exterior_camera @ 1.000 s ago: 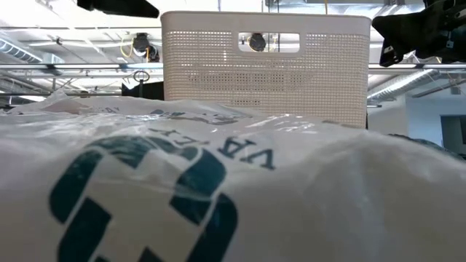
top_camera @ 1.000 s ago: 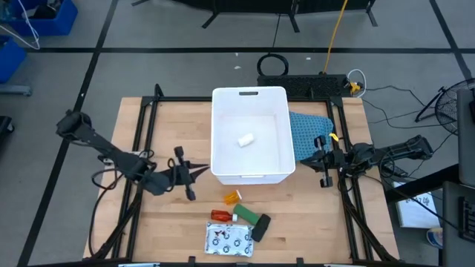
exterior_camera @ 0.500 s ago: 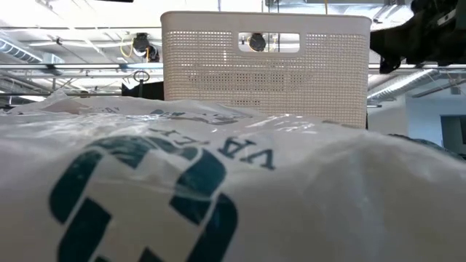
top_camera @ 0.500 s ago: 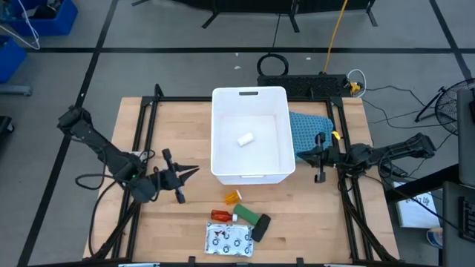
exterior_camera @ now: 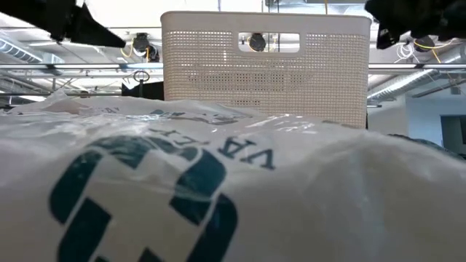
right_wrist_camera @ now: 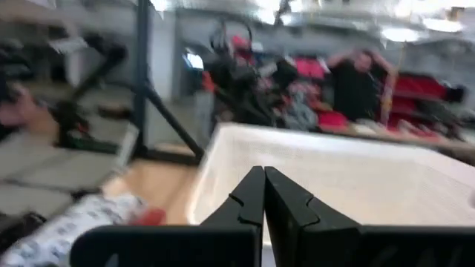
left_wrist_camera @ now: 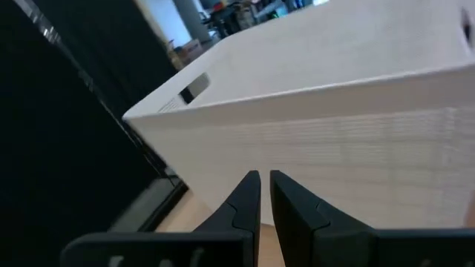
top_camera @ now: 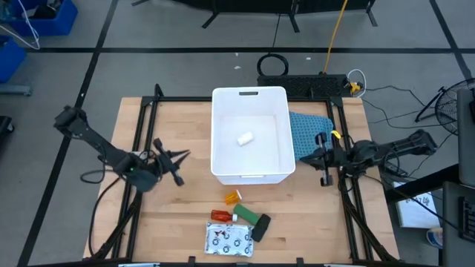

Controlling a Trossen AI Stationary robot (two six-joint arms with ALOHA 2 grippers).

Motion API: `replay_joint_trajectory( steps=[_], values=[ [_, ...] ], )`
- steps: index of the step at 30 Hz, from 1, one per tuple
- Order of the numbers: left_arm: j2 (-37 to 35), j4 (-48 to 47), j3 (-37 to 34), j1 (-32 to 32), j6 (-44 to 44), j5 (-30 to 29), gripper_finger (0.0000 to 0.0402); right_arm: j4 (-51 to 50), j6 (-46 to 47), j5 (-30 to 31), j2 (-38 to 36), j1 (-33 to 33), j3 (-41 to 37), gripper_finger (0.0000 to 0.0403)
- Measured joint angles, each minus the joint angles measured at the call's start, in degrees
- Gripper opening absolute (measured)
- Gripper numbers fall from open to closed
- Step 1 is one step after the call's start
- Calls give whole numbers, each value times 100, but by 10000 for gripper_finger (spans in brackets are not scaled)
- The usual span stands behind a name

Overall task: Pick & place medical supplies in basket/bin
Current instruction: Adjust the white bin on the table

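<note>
The white tub [top_camera: 249, 172] stands mid-table with the small white roll [top_camera: 245, 138] lying on its floor. Near it on the wood lie the orange vial [top_camera: 233, 196], red tube [top_camera: 220, 215], green bar [top_camera: 249, 214], black oblong [top_camera: 261, 228] and the flat printed packet [top_camera: 228, 239], which fills the low view's foreground [exterior_camera: 145, 182]. My left gripper [top_camera: 184, 155] hovers shut to the left of the tub, facing its wall [left_wrist_camera: 334, 133]. My right gripper [top_camera: 306, 157] hovers shut at the tub's right side, above the cloth's edge.
The blue-green mesh cloth [top_camera: 312, 130] lies against the tub's right wall. A black frame [top_camera: 148, 111] runs along the table's edges. Bare wood [top_camera: 178, 215] lies left of the supplies. People and clutter [right_wrist_camera: 356, 81] show in the room beyond.
My left gripper has drawn back from the tub's near-left corner toward the table's left and far edges, its fingers swinging to point more toward the far side. It has moved further left and lower in the low view's upper left. The supplies and tub have stayed put.
</note>
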Motion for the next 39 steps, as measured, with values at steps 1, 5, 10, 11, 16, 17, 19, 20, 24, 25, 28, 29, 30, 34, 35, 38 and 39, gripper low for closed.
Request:
replay_joint_trajectory(
  steps=[1,5,10,11,16,17,19,20,24,25,28,29,30,34,35,38,39],
  values=[
    [-197,26,-115,53,-63,9,35,-287,-17,229,88,36,194,0],
    [-859,42,-564,311,-339,216,35,-2106,462,1288,424,171,1309,0],
    [-1288,64,-932,693,-656,762,35,-4430,1986,1871,1044,188,2377,0],
    [-1313,64,-968,756,-694,885,35,-4706,2254,1869,1160,188,2461,0],
    [-1301,130,-989,909,-728,1251,35,-5193,3091,1555,1695,183,2402,0],
    [-1303,188,-989,909,-731,1248,35,-5073,3090,1449,1810,183,2323,0],
    [-1303,284,-989,909,-738,1257,35,-4627,2992,1210,2037,188,2178,0],
    [-1303,311,-989,909,-741,1286,35,-4397,2919,1088,2149,188,2119,0],
    [-1303,330,-989,909,-699,1406,35,-3950,2725,906,2571,188,1978,0],
    [-1303,330,-989,909,-699,1405,35,-3969,2708,909,2657,187,1965,0],
    [-1303,326,-989,909,-620,1405,35,-3899,2639,905,2833,185,1965,0],
    [-1303,328,-989,909,-557,1405,35,-3862,2556,897,2873,185,1965,0],
    [-1303,328,-989,909,-498,1405,35,-3812,2463,848,2906,185,1965,0],
    [-1303,355,-989,909,-395,1355,35,-3515,2111,580,2953,186,1967,0],
    [-1303,352,-989,909,-394,1355,35,-3494,2085,546,2953,188,1967,0],
    [-1303,331,-989,909,-393,1353,35,-3488,2036,483,2962,185,1967,0],
    [-1303,328,-989,909,-393,1350,35,-3488,2028,510,2964,185,1967,0]
  ],
)
